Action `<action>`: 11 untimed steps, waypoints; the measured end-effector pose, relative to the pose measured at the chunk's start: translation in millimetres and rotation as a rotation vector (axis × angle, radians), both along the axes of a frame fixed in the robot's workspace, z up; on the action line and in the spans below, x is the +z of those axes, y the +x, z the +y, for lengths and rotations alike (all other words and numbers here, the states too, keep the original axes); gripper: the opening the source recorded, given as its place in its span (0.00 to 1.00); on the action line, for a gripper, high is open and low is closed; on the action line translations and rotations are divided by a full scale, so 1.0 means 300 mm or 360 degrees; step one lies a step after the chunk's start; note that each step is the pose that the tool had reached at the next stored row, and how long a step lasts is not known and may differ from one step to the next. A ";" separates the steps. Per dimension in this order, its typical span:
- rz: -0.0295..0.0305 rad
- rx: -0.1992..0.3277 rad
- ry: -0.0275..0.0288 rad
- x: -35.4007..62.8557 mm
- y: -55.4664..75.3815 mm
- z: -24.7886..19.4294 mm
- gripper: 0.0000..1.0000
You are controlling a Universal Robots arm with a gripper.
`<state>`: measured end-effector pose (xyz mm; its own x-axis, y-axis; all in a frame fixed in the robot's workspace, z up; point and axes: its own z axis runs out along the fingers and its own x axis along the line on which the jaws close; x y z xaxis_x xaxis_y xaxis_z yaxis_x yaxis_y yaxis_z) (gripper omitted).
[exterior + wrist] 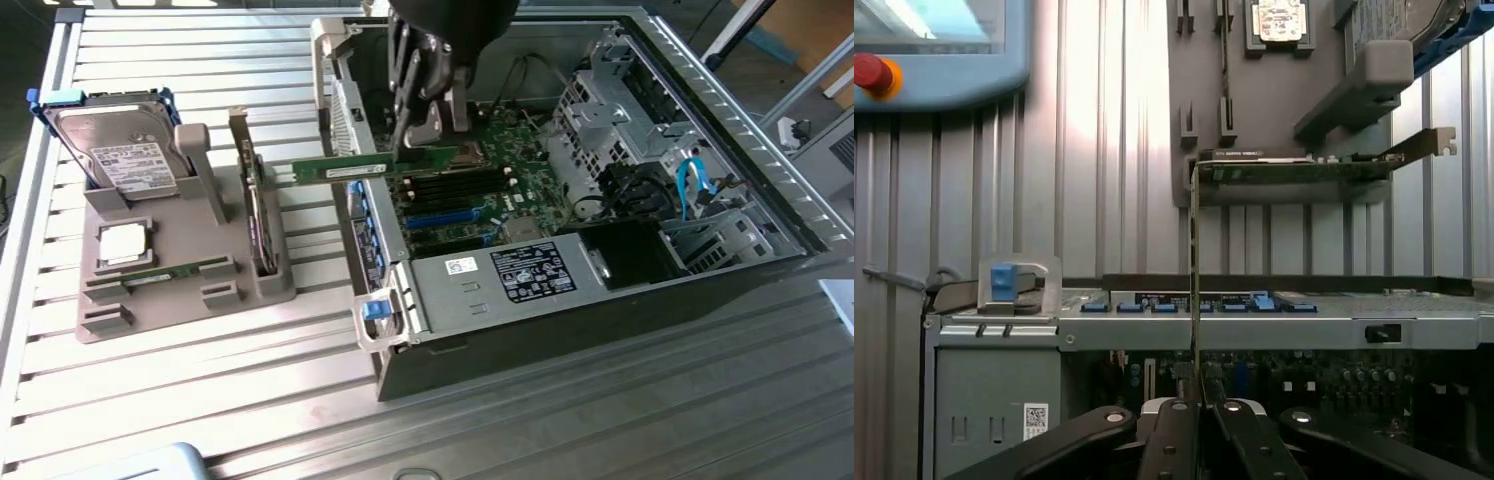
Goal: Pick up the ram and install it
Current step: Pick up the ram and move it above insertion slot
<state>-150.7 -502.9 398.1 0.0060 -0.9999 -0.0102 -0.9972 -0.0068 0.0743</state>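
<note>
Over the slatted metal table point(174, 380), the gripper point(411, 148) is clamped near the middle of the ram point(340, 167), which juts out level across the open computer case point(747, 130) wall

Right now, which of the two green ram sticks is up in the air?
The ram pinched in the gripper, held over the open computer case's edge. The other ram stands on edge in the gray holder.

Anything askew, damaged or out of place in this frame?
Nothing damaged or spilled. One oddity: one end of the held ram juts past the computer case wall toward the exterior view's left.
</note>
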 end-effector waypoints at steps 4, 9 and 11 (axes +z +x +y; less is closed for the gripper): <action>0.00008 0.0000 -0.00001 0.001 0.045 -0.002 0.12; 0.00013 0.0000 0.00000 0.002 0.101 -0.005 0.12; 0.00016 0.0000 -0.00001 0.003 0.123 -0.006 0.12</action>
<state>-113.6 -504.6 399.0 0.0060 -0.9999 -0.0101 -0.9971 -0.0068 0.0754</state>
